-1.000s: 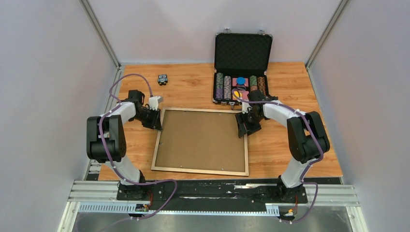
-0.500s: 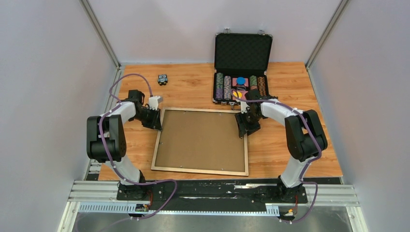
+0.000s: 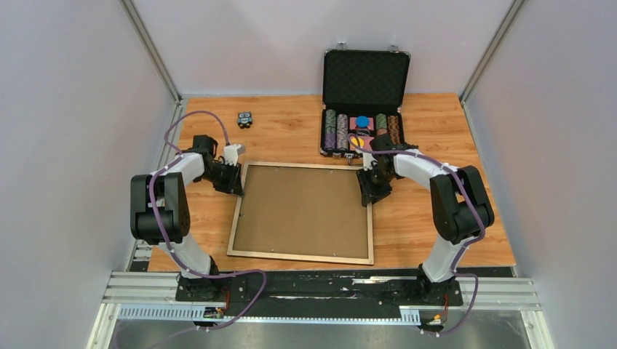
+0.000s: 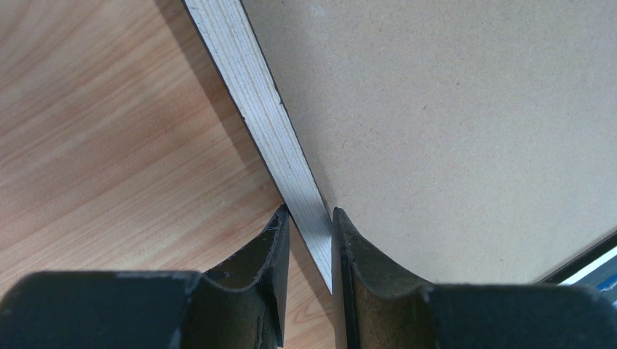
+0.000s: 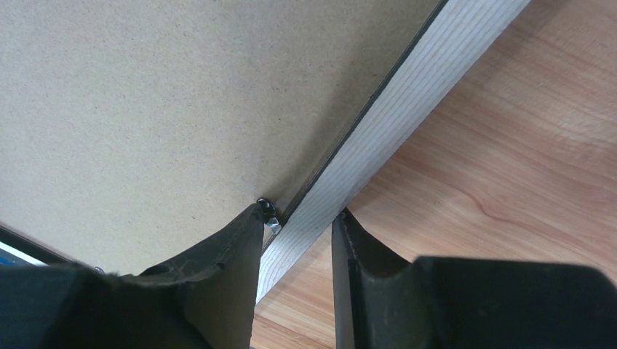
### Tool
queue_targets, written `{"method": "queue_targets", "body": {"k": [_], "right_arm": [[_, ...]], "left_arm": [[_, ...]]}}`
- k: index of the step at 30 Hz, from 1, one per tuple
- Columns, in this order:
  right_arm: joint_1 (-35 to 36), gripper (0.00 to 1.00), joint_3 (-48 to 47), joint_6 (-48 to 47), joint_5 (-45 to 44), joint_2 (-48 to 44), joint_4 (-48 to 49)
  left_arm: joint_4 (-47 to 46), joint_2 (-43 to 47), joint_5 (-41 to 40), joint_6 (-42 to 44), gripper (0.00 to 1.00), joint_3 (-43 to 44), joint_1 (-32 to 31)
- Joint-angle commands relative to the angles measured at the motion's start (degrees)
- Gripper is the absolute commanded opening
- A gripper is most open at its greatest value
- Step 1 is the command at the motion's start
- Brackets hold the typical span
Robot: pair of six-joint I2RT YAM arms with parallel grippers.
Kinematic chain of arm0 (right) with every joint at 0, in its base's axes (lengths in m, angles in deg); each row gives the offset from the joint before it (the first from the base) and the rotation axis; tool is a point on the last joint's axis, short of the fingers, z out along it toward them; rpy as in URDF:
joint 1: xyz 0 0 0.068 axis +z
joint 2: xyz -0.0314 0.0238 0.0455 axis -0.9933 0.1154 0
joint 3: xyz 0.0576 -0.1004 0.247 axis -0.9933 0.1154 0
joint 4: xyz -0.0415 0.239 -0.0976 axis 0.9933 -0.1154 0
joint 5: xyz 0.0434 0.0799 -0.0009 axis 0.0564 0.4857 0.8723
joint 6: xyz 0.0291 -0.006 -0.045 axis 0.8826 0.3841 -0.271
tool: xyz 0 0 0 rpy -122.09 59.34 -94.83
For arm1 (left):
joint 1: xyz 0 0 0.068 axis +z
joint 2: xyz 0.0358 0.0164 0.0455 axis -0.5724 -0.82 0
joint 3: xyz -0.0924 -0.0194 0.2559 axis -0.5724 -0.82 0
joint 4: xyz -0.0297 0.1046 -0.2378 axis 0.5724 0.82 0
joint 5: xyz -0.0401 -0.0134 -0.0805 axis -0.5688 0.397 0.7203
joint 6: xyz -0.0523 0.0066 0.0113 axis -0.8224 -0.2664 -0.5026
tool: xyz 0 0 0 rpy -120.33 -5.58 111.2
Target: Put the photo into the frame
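bearing the frame (image 3: 301, 257), woodgrain table (image 3: 291, 123) meets grey walls (image 3: 73, 109).

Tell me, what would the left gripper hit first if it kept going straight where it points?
The frame. The left gripper points down at its light wooden rail, which sits between the fingers; the table seems to lie right beneath.

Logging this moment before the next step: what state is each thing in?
frame: flat, back up, backing panel fitted.
chip case: lid open.
left hand: shut on the frame's left rail.
right hand: straddling the right rail, grip unclear.
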Motion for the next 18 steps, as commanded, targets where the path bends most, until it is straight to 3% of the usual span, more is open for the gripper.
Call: {"method": "queue_targets", "body": {"k": [1, 13, 18], "right_arm": [[1.3, 0.3, 1.6, -2.6, 3.8, 1.7, 7.5], [1.2, 0.27, 1.0, -9.1, 5.9, 0.5, 6.6], [1.2, 0.41, 0.7, -10.6, 7.3, 0.3, 6.0]], "left_arm": [[-2.0, -1.0, -0.5, 1.7, 0.29, 0.2, -0.3], [-1.8, -1.2, -0.4, 1.8, 0.29, 0.3, -0.3], [-1.8, -1.2, -0.5, 1.8, 0.29, 0.4, -0.3]]}}
